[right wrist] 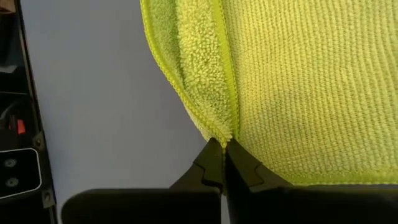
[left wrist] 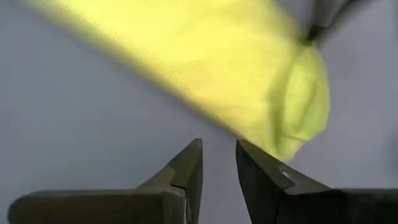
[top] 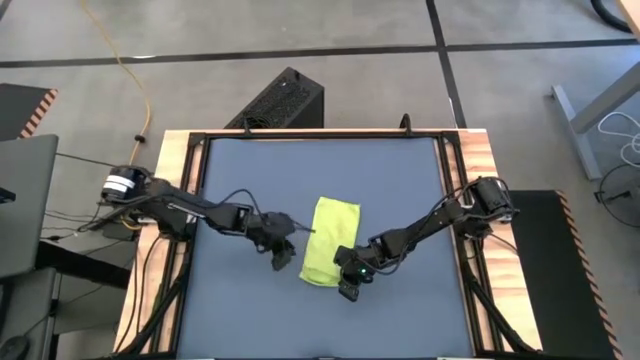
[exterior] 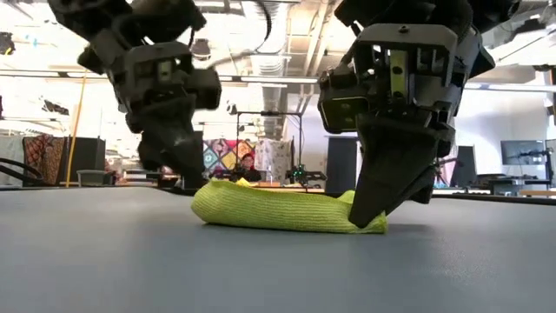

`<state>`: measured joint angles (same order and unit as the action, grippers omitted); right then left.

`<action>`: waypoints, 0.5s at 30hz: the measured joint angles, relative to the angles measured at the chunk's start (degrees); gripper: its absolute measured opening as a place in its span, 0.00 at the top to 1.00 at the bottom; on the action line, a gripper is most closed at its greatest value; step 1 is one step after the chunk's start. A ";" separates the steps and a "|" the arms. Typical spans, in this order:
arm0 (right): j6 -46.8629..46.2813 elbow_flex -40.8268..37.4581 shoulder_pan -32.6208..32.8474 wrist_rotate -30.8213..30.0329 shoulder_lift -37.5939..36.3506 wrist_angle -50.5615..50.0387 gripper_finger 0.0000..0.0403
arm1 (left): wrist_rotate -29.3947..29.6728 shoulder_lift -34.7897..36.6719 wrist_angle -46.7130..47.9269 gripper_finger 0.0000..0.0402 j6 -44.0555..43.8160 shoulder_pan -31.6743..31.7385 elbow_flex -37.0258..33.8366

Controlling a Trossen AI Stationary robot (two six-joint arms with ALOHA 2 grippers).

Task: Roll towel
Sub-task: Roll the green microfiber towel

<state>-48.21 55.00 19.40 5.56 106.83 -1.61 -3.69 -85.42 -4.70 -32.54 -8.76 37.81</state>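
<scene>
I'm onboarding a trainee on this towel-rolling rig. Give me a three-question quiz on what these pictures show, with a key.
1. True or false: the left claw is clamped on the towel.
2. Which claw pinches the towel's edge?
A. left
B. right
C. neither
3. Fill in: the towel lies on the table as a long, partly folded bundle, not spread ____.

Key:
1. False; its fingers stand slightly apart with nothing between them, just off the towel.
2. B; the right claw is closed on the hem at the near end.
3. flat
</scene>
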 joint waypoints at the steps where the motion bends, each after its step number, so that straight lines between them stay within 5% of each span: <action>1: 0.00 0.00 0.00 -0.01 0.00 0.00 0.96 | 0.71 0.78 -2.00 0.79 4.33 -1.71 -0.02; 5: 0.00 0.00 -0.02 -0.06 0.02 0.07 0.94 | 2.14 0.48 -9.46 0.79 25.59 -9.43 0.21; 8: -0.21 -0.02 -0.02 -0.13 0.02 0.17 0.94 | 8.42 -2.01 -13.00 0.79 37.64 -13.85 0.20; 11: -0.31 -0.02 -0.04 -0.17 0.02 0.28 0.95 | 10.01 -4.74 -14.05 0.77 39.87 -14.63 1.43; 15: -0.42 -0.02 -0.21 0.11 0.02 0.28 0.94 | 2.87 -7.58 -13.91 0.74 42.54 -13.37 2.96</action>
<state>-48.62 54.98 19.19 5.66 106.85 -1.33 -0.83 -93.00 -18.61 10.00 -22.13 40.77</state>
